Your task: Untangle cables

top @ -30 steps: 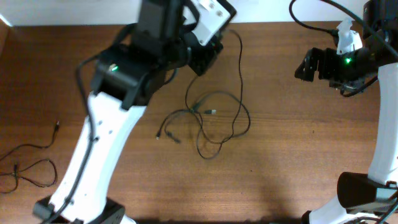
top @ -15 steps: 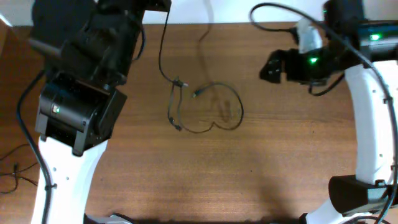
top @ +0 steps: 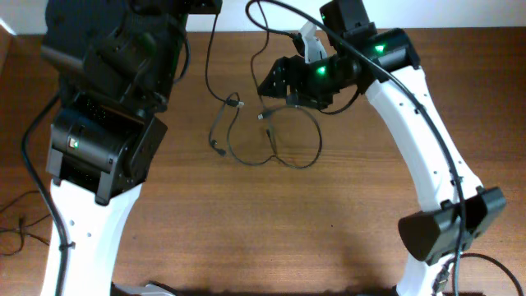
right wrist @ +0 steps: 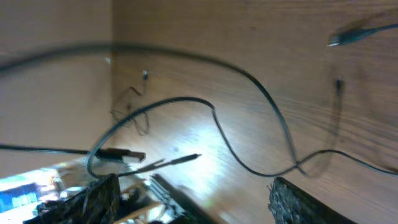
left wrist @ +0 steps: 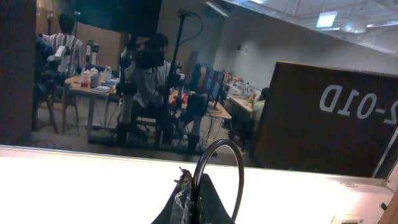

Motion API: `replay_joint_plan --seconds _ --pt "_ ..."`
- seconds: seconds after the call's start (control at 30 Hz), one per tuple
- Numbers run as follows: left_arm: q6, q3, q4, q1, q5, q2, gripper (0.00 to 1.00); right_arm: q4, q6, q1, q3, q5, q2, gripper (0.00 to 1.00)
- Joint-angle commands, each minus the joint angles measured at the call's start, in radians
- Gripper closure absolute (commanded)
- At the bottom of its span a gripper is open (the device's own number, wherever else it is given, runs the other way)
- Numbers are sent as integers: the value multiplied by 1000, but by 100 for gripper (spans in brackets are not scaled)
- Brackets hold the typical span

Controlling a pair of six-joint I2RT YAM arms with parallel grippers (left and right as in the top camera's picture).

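Overhead, the cables [top: 279, 161] lie looped on the tabletop [top: 345, 247] close to its far edge, with one strand rising toward the left arm [top: 99, 140]. A hard pull could cinch the tangle or drag it over that edge (the near side offers wide room). From the left wrist, the left end effector [left wrist: 198, 198] appears clenched on a cable loop. From the right wrist, the right end effector [right wrist: 199, 200] hangs released above the strands, and descending there could snag several.

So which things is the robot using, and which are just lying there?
For the job:
- cables, one pinched in the left gripper
- open right gripper
- loose cable at the left edge

Just there:
- table
- thick arm cable
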Motion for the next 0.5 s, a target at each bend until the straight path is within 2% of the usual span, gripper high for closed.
replay_joint_plan --seconds 0.0,0.07,0.17,0.4,0.43,0.47 --pt "-13 8 -16 4 -9 5 100 76 97 -5 0 -203 81 22" --pt "-13 8 -27 4 -9 5 100 160 151 17 0 -285 131 22" --pt "-13 8 -41 4 -10 6 100 238 211 68 0 -300 165 22" --pt "-12 8 -48 4 -10 6 100 225 190 151 -23 -349 204 24" --pt "-12 8 -49 4 -10 6 100 227 189 161 -38 -348 204 29" --pt "-12 8 -49 4 -10 6 100 233 188 160 -60 -334 204 41"
